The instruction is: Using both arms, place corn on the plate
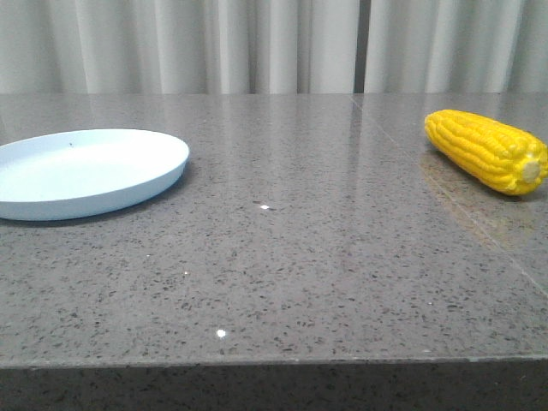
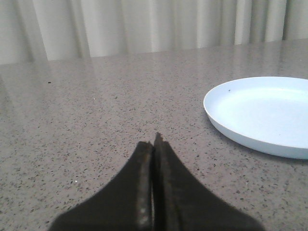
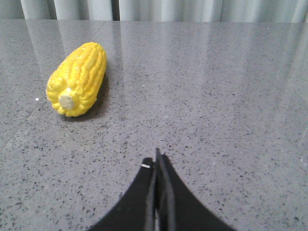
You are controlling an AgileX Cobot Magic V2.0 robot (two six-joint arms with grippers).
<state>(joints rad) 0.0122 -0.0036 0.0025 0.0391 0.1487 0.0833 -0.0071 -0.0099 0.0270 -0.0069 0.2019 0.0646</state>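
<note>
Between the corn and the plate, neither arm shows in the front view, so the wrist views must tell the story. On the right wrist, the right gripper [image 3: 157,161] is clenched with nothing in it, fingers pressed flat together, held well above the bare table [image 3: 231,96]; the corn [image 3: 77,79] lies near it but apart, stub end turned toward that camera. On the left wrist, the left gripper [image 2: 155,144] is likewise clenched and empty, with the plate [image 2: 240,122] close by and untouched. Seen from the front, the corn [image 1: 484,150] rests on its side far to the right of the plate [image 1: 111,193], well apart from it, with open table [image 1: 282,257] between. That layout likely explains the two-arm task: each thing sits on one arm's side, so the right arm would have to open, grasp the corn and bring it toward the plate. Nothing is lifted yet.
</note>
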